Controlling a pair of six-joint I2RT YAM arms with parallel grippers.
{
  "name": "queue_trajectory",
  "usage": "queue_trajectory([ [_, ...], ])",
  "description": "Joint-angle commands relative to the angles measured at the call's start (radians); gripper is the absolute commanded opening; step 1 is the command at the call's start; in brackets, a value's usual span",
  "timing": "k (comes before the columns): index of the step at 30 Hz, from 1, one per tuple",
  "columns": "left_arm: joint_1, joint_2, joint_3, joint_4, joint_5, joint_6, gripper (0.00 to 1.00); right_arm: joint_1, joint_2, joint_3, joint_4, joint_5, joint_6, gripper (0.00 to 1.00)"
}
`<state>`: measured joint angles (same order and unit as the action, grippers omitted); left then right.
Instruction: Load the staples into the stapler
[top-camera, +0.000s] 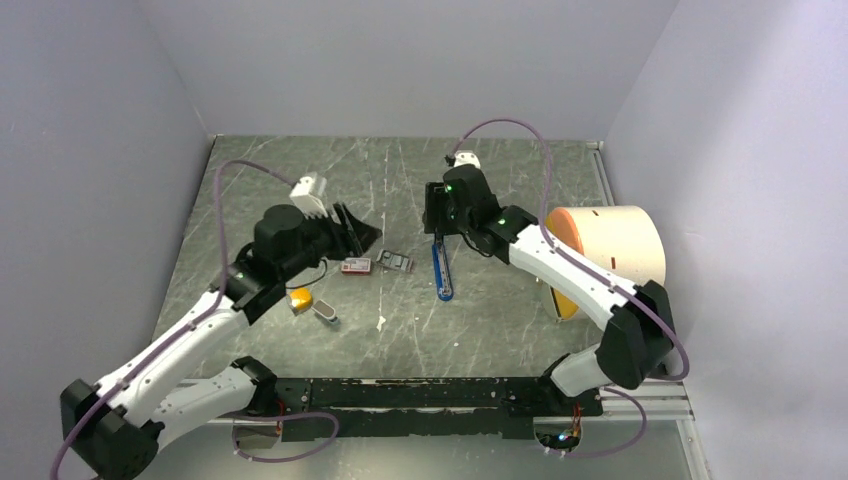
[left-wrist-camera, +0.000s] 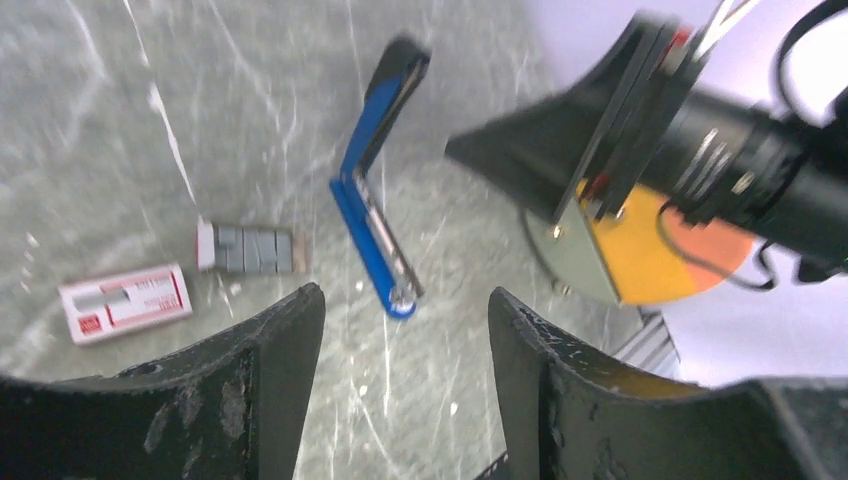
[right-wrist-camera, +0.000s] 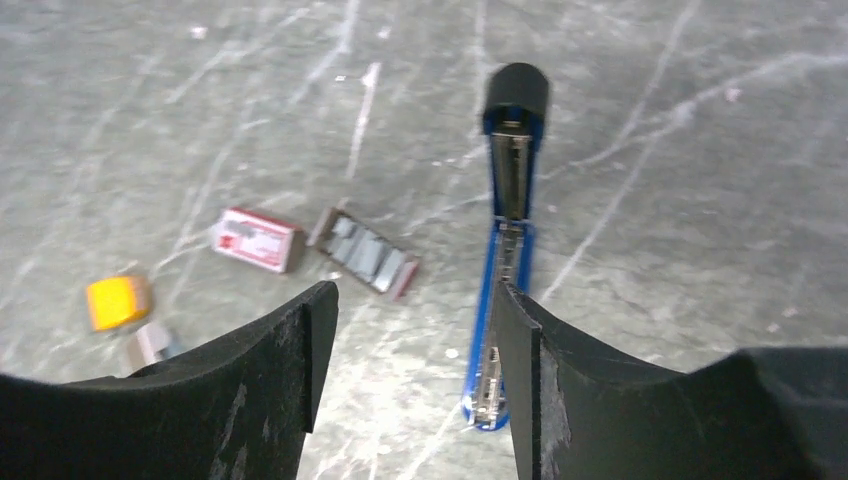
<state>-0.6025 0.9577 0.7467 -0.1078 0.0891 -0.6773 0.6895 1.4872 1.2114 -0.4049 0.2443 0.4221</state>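
The blue stapler (top-camera: 441, 272) lies near the table's middle, hinged open with its metal rail showing (left-wrist-camera: 383, 240); its black-tipped lid points away in the right wrist view (right-wrist-camera: 508, 215). The staples sit as grey strips in a small tray (top-camera: 396, 261) (left-wrist-camera: 250, 248) (right-wrist-camera: 368, 256), left of the stapler. The red-and-white box (top-camera: 355, 265) (left-wrist-camera: 125, 301) (right-wrist-camera: 255, 239) lies beside the tray. My left gripper (top-camera: 358, 233) (left-wrist-camera: 405, 300) is open and empty, above the box and tray. My right gripper (top-camera: 437, 220) (right-wrist-camera: 415, 292) is open and empty over the stapler's far end.
A small orange-yellow block (top-camera: 299, 299) (right-wrist-camera: 117, 301) and a small grey piece (top-camera: 325, 312) lie near the left arm. A big cream roll with an orange face (top-camera: 607, 250) (left-wrist-camera: 650, 255) stands at the right. Grey walls close in the table.
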Motion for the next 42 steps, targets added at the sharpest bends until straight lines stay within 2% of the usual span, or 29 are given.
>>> queue_trajectory([
  [1, 0.006, -0.068, 0.150, -0.157, -0.187, 0.116, 0.66, 0.023, -0.032, -0.068, 0.085, -0.192, 0.009, 0.63],
  [5, 0.006, -0.099, 0.262, -0.288, -0.306, 0.179, 0.67, 0.123, -0.011, -0.123, 0.185, -0.267, 0.053, 0.65],
  [12, 0.006, -0.165, 0.392, -0.422, -0.485, 0.249, 0.68, 0.314, 0.160, -0.043, 0.200, -0.221, 0.068, 0.70],
  [18, 0.006, -0.247, 0.408, -0.478, -0.555, 0.239, 0.70, 0.442, 0.377, 0.173, 0.110, -0.143, 0.025, 0.71],
  [25, 0.006, -0.306, 0.423, -0.525, -0.613, 0.253, 0.80, 0.517, 0.607, 0.426, -0.025, -0.102, -0.026, 0.71],
  [30, 0.006, -0.327, 0.419, -0.601, -0.663, 0.181, 0.88, 0.547, 0.745, 0.568, -0.140, -0.025, -0.042, 0.69],
  [33, 0.006, -0.340, 0.407, -0.624, -0.688, 0.135, 0.93, 0.550, 0.792, 0.613, -0.166, -0.033, -0.046, 0.61],
  [36, 0.006, -0.330, 0.407, -0.649, -0.717, 0.100, 0.94, 0.550, 0.813, 0.641, -0.176, -0.031, -0.022, 0.45],
  [39, 0.006, -0.306, 0.412, -0.669, -0.724, 0.079, 0.95, 0.547, 0.792, 0.608, -0.146, 0.003, 0.016, 0.31],
  [42, 0.006, -0.292, 0.394, -0.660, -0.689, 0.069, 0.95, 0.526, 0.732, 0.521, -0.077, -0.004, 0.070, 0.25],
])
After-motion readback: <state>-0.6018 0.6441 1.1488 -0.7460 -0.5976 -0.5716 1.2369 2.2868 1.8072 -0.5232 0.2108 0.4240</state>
